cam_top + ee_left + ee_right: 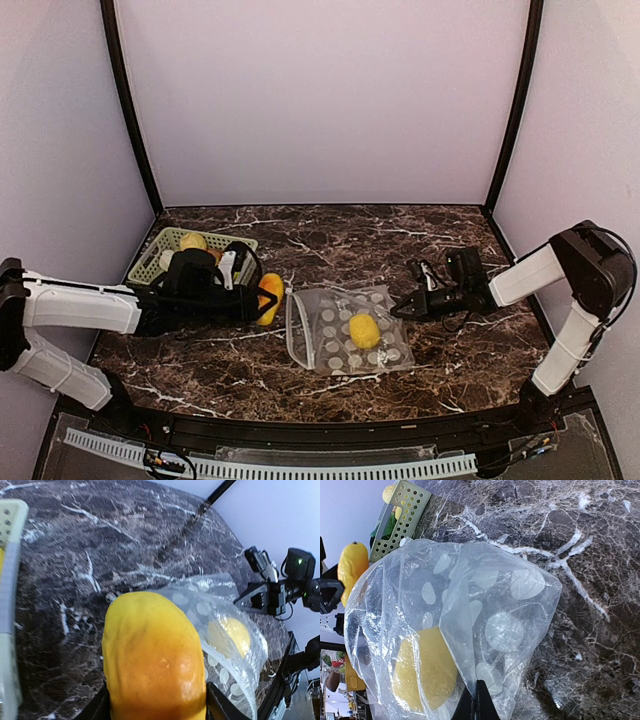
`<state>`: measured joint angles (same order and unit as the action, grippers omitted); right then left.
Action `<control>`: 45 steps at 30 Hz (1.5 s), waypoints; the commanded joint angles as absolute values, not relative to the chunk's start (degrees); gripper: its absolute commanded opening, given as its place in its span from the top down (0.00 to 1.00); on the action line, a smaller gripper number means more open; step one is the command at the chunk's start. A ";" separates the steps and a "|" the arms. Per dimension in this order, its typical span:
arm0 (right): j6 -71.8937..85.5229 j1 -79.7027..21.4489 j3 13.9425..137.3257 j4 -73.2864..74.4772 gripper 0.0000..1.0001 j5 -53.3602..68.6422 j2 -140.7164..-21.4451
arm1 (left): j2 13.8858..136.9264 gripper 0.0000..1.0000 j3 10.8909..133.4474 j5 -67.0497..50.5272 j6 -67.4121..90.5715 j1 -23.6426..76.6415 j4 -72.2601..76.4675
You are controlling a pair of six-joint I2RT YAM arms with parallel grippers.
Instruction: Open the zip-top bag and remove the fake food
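Observation:
The zip-top bag [340,335], clear with pale dots, lies mid-table with its whitish zip edge facing left. One yellow lemon-like piece of fake food [364,330] sits inside it. My right gripper [402,309] is shut on the bag's right edge; in the right wrist view its black tips [476,702] pinch a fold of the plastic [485,605] beside the lemon [422,672]. My left gripper [262,300] is shut on a yellow-orange oblong fruit [270,296], held just left of the bag's mouth. That fruit [152,655] fills the lower middle of the left wrist view, with the bag [227,670] behind it.
A pale green slotted basket [150,262] stands at the back left behind my left arm, holding a yellow piece [193,241] and other toy food. The dark marble table [330,235] is walled at the back and both sides.

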<state>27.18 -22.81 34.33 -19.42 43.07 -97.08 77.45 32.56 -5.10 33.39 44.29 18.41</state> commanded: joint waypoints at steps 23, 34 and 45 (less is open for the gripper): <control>26.26 -22.39 32.78 -21.05 1.00 44.40 -96.34 | 61.13 0.47 33.91 1.13 36.13 4.80 -1.05; 26.20 -22.41 32.61 -21.62 1.00 44.74 -96.97 | 66.12 0.36 35.94 3.78 37.18 3.22 -0.27; 26.29 -22.41 33.06 -21.63 1.00 44.91 -97.35 | 65.53 0.13 34.68 1.86 35.97 3.20 2.68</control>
<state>26.87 -22.74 33.39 -20.16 44.03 -97.06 67.64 35.11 2.74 37.06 3.57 0.95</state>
